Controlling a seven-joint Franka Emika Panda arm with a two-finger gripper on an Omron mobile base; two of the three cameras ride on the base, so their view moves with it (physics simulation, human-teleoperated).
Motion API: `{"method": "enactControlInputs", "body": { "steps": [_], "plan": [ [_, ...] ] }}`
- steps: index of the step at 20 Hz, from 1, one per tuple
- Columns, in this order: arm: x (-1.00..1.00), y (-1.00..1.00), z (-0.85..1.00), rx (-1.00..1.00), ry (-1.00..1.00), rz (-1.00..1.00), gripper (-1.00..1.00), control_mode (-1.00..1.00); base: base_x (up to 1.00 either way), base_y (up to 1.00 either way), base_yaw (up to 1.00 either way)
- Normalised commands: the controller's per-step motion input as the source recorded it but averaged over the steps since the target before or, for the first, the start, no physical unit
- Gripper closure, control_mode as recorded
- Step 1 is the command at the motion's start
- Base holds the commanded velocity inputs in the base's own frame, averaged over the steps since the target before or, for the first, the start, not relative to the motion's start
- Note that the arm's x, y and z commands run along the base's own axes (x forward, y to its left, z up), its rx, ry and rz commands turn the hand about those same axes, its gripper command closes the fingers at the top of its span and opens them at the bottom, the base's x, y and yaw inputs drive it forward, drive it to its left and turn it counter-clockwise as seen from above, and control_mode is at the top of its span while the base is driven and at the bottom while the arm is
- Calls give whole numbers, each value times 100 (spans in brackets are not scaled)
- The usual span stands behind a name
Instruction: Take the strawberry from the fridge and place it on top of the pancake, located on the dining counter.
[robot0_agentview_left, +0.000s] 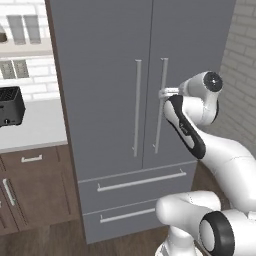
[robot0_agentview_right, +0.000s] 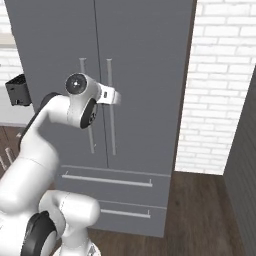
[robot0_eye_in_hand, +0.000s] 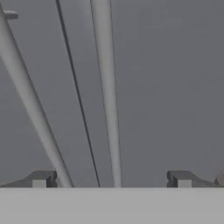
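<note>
The tall grey fridge (robot0_agentview_left: 110, 75) (robot0_agentview_right: 145, 60) stands straight ahead with both doors shut. My gripper (robot0_agentview_left: 162, 93) (robot0_agentview_right: 117, 96) is up against the right door's long bar handle (robot0_agentview_left: 161, 120) (robot0_agentview_right: 112, 130). In the hand view the gripper (robot0_eye_in_hand: 111, 178) is open, its two dark fingertips (robot0_eye_in_hand: 41, 178) set wide apart with that handle (robot0_eye_in_hand: 107, 87) running up between them. The left door's handle (robot0_eye_in_hand: 26, 96) slants past the left fingertip. The strawberry is hidden behind the shut doors. The pancake and the dining counter are out of view.
Two drawers (robot0_agentview_left: 135, 182) sit below the fridge doors. Left of the fridge, a black toaster (robot0_agentview_left: 10, 106) stands on a white counter (robot0_agentview_left: 37, 132) over brown cabinets (robot0_agentview_left: 35, 185). A white brick wall (robot0_agentview_right: 220, 90) and a dark panel (robot0_agentview_right: 245, 175) close off the right.
</note>
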Motion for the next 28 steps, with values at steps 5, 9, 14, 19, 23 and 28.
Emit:
{"method": "enactControlInputs", "body": {
  "steps": [5, 9, 14, 19, 23, 28],
  "plan": [
    [32, -1, 8, 0, -2, 0, -100, -100, 0, 0, 0],
    [30, 0, 0, 0, 1, 0, -100, -100, 0, 0, 0],
    [58, 0, 1, 0, 12, 0, -100, -100, 0, 0, 0],
    [56, -14, 6, 0, 6, 0, -100, -100, 0, 0, 0],
    [45, -14, 0, 0, -1, 0, -100, -100, 0, 0, 0],
    [28, 2, 0, 0, -6, 0, -100, -100, 0, 0, 0]
  ]
}}
